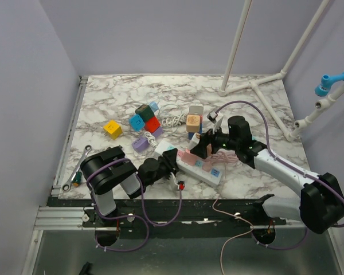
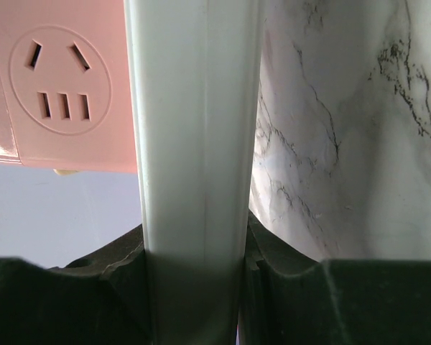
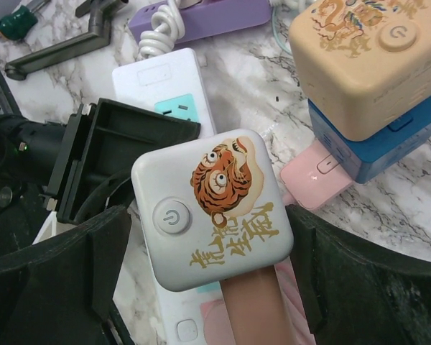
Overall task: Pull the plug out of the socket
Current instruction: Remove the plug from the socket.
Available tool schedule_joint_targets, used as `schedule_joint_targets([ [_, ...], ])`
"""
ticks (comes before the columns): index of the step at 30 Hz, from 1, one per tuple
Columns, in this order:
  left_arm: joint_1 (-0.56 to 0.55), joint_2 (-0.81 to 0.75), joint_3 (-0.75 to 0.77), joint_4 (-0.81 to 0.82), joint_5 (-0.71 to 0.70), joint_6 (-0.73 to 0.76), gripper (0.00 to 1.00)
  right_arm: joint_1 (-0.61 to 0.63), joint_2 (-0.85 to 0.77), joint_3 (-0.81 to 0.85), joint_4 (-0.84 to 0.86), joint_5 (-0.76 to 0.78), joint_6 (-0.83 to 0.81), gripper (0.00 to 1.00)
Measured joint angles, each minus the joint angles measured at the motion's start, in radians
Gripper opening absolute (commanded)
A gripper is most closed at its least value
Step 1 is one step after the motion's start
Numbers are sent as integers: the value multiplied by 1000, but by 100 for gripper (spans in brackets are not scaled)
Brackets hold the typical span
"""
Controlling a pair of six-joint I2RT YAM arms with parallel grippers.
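Far left of the power strip, flat on the marble table: a wrench. Behind the power strip's left end: a yellow cube, a red cube and other coloured cubes, close together. At the power strip's left end: the left gripper, clamped edge-on across the white body, a dark finger pressed against each long side, a pink socket face just past them. Over the middle of the power strip: the plug, a white cube with a tiger picture and a round power button on top, its pins and their seating hidden beneath it. Around the plug: the right gripper, still wide open, closing on its left and right faces. Just behind the power strip's right half: a beige cube stacked on a blue cube.
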Motion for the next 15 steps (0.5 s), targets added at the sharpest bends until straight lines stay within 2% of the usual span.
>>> schedule_joint_targets([
  [4,2,0,0,1,4,5,0,0,11,0,6,-39,3,85],
  [8,3,0,-6,7,7,10,0,-2,14,0,14,-51,-3,54],
  [10,3,0,-11,13,10,13,0,-5,17,0,16,-56,-8,41],
  [15,5,0,-13,16,14,16,0,-7,16,0,11,-60,-12,22],
])
